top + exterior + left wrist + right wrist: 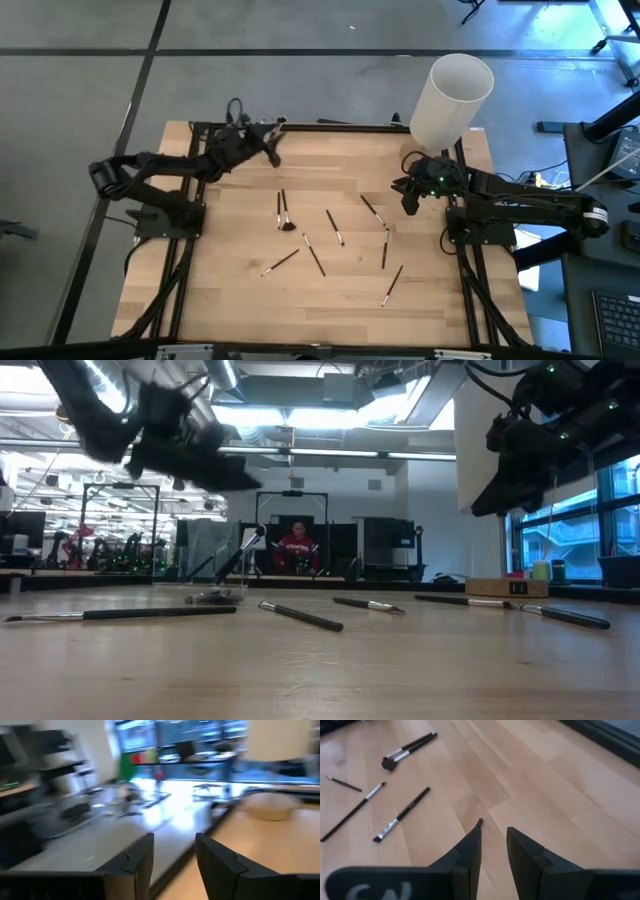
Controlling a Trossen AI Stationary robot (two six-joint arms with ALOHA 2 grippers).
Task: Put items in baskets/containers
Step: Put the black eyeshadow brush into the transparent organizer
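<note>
Several thin brushes (333, 228) lie scattered on the wooden table's middle; the low view shows them flat on the wood (300, 616). One brush (242, 553) stands tilted at the far edge; what it leans in does not show. The containers cannot be made out in any view. My left gripper (272, 150) hovers open and level above the table's far left part, nothing between its fingers (142, 857). My right gripper (409, 203) hangs open above the right side, slanting down toward the brushes. One brush's end (479, 822) peeks out behind one of its fingers.
A tall white cylinder (452, 98) stands at the table's far right corner, behind my right arm. A black frame (330, 125) runs along the far edge. Bare wood lies near the front edge (320, 320). A person (297, 548) sits in the room beyond.
</note>
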